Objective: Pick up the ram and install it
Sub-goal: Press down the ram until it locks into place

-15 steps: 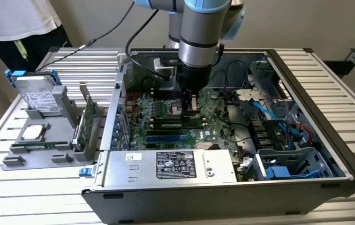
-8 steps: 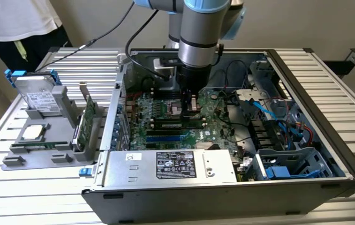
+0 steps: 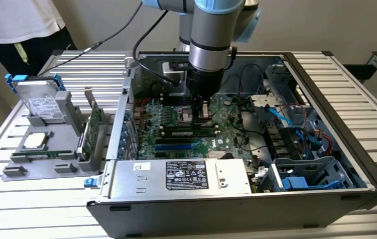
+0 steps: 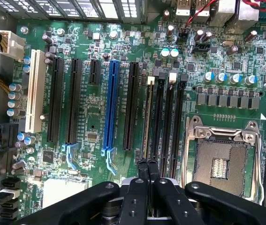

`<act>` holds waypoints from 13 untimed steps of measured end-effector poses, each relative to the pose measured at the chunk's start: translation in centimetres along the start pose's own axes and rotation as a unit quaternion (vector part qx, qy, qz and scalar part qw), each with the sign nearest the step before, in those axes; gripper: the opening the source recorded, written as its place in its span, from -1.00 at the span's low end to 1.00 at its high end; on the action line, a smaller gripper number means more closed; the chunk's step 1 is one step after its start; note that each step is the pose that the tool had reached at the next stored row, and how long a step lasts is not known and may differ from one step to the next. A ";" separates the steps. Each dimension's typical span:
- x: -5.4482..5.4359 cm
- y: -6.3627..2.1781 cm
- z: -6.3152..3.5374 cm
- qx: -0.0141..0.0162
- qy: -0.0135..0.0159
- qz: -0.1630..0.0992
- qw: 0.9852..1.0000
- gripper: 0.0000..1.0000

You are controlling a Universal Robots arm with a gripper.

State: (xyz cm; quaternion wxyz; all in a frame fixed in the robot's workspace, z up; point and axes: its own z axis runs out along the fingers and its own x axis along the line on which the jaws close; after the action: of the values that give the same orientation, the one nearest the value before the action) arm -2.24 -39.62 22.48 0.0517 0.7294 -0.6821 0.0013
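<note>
The ram (image 4: 147, 119) stands on edge in the memory slot nearest the long black expansion slots, beside the empty processor socket (image 4: 222, 159). In the exterior view the ram (image 3: 187, 133) is a dark strip across the motherboard (image 3: 175, 144). My gripper (image 4: 148, 164) hangs straight down over one end of the stick. Its two black fingers (image 4: 142, 165) are pressed together with nothing between them. Whether the tips touch the ram's top edge, I cannot tell. In the exterior view the gripper (image 3: 201, 119) is inside the open computer case (image 3: 347, 164), above the memory slots.
A grey tray (image 3: 15, 172) at the exterior view's left holds a hard drive (image 3: 42, 102), a silver processor chip (image 3: 35, 140), a thin green stick (image 3: 39, 155) and an upright expansion card (image 3: 94, 130). The power supply (image 3: 182, 177), drive cage (image 3: 305, 174) and cables crowd the case. A person stands at the back left.
</note>
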 end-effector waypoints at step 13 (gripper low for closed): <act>0.1 0.14 -1.71 0.000 0.000 0.000 1.000 -0.80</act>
State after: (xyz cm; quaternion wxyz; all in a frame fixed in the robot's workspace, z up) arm -2.25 -39.62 24.20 0.0516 0.7294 -0.6821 0.0013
